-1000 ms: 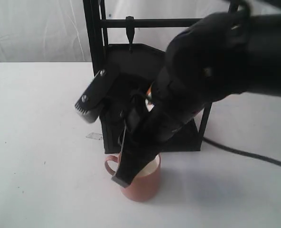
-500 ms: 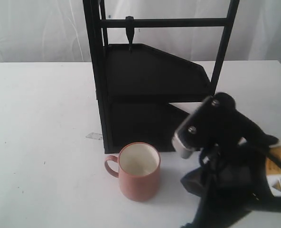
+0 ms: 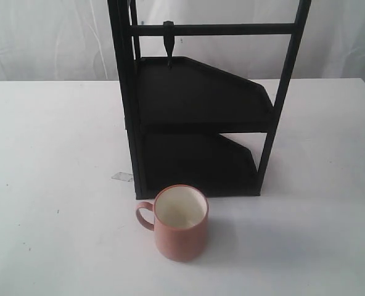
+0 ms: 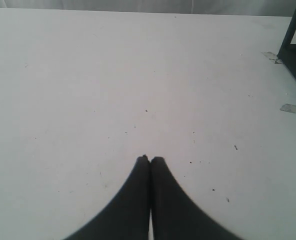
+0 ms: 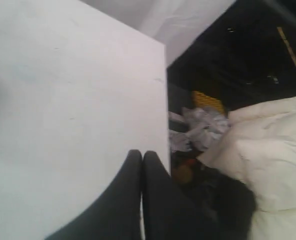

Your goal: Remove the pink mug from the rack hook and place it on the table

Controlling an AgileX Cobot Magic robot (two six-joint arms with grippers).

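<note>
The pink mug [image 3: 179,225] stands upright on the white table [image 3: 53,154], just in front of the black rack [image 3: 195,117], with its handle to the left and its cream inside showing. The rack hook [image 3: 168,38] on the top crossbar is bare. Neither arm shows in the exterior view. My left gripper [image 4: 150,159] is shut with nothing in it, over bare tabletop. My right gripper [image 5: 141,153] is shut and empty too, near the table's edge [image 5: 165,100]. The mug is out of both wrist views.
A strip of clear tape [image 3: 122,177] lies on the table left of the rack's foot. Tape pieces [image 4: 293,108] and the rack's foot [image 4: 294,50] show in the left wrist view. Past the table edge lie crumpled clutter [image 5: 198,127] and a pale cloth [image 5: 268,150].
The right arm, which stood over the mug a second ago, has drawn back to the lower right and left the exterior view. The mug stays put on the table.
</note>
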